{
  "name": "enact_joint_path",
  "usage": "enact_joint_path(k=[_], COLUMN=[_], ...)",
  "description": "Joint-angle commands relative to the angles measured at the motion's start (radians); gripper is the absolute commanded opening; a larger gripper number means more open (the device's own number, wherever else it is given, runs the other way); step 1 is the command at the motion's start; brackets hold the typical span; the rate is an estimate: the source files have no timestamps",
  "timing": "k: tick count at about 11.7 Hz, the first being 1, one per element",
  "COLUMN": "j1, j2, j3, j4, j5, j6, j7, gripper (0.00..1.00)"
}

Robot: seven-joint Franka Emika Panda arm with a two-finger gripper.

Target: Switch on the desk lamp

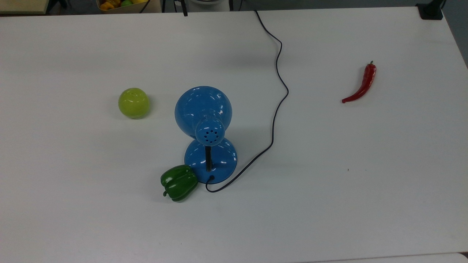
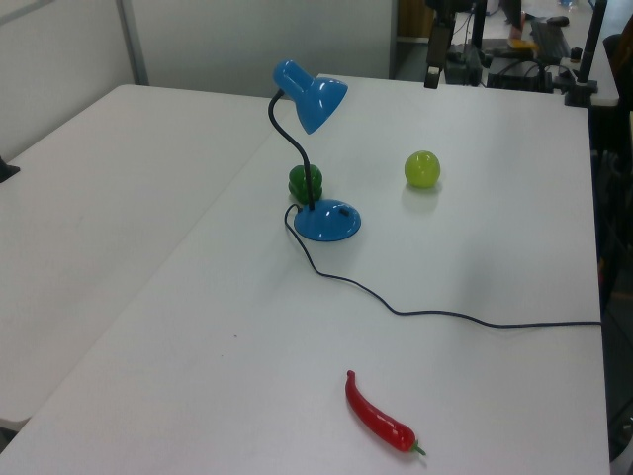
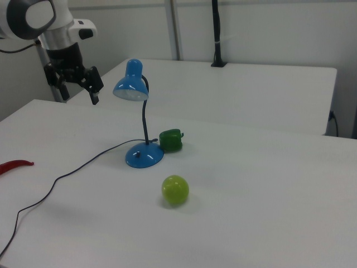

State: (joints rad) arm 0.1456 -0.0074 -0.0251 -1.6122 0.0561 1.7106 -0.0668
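The desk lamp stands near the middle of the white table (image 1: 329,182). Its domed blue shade (image 1: 203,109) and vent-holed cap sit above a round blue base (image 1: 211,157), joined by a thin black neck. Its black cord (image 1: 278,73) snakes off the far table edge. In the left view the shade (image 2: 312,97) tilts down over the base (image 2: 327,220). The right view shows no glow from the shade (image 3: 131,86). My gripper (image 3: 78,96) hangs open and empty in the air at the right view's upper left, well apart from the lamp.
A green bell pepper (image 1: 179,182) rests against the lamp's base. A yellow-green apple (image 1: 134,103) lies on the top view's left, a red chili (image 1: 362,86) on the top view's right. A box of fruit (image 1: 124,4) sits beyond the far edge.
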Motion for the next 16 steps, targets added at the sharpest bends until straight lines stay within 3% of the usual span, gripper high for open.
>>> enact_joint_path(k=[1,9,11,16], j1=[0.002,-0.001,-0.003,-0.006], j2=[-0.011,-0.008,-0.009,-0.025], j3=[0.004,0.004,0.005,0.019], j4=[-0.021,-0.023,-0.049,-0.142], j5=[0.005,0.01,0.01,0.002], j6=[0.014,0.009,0.009,0.021], j7=[-0.022,-0.057,-0.132,-0.133], gripper=[1.0,1.0,1.0,1.0])
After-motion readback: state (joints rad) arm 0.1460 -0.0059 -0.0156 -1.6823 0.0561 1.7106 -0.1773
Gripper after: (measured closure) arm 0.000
